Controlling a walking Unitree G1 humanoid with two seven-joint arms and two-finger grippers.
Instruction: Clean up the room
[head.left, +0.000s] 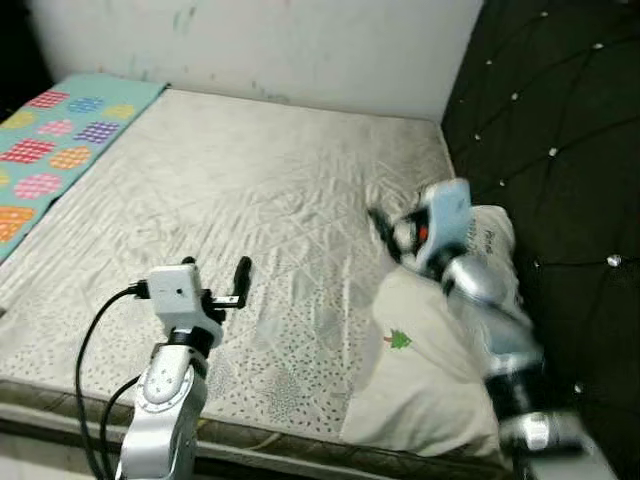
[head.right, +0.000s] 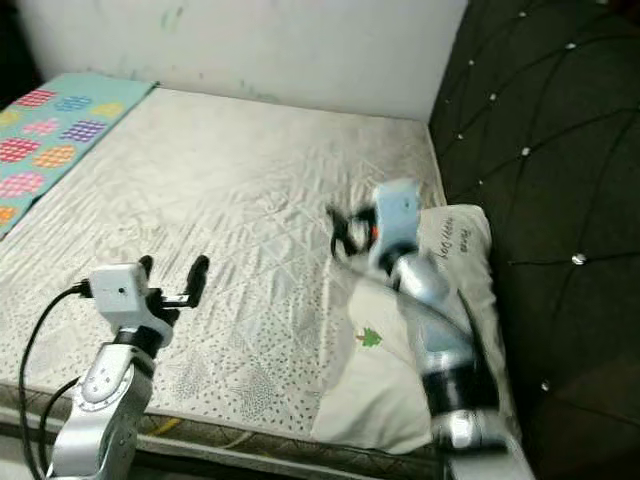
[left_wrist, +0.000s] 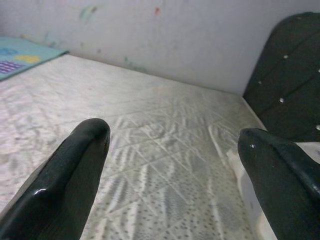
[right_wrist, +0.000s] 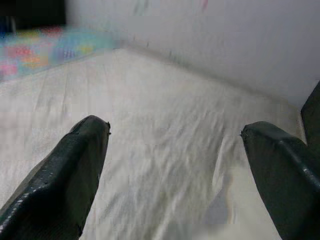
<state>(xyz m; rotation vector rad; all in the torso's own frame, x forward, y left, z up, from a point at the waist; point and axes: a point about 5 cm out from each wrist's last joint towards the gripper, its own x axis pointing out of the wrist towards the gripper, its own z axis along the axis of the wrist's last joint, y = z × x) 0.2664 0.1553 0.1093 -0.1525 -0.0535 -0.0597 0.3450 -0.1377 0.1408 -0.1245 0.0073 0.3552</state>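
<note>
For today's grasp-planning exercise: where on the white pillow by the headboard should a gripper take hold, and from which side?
Probably the pillow's loose corner nearest the open mattress. Come from the mattress side, since the dark headboard blocks the far edge. The right gripper, open above it, is nearest.

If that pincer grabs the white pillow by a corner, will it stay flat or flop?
The pillow will probably flop: it looks soft and creased. It likely feels light for its bulk. Its cloth cover should grip well rather than slip in the right pincer.
</note>
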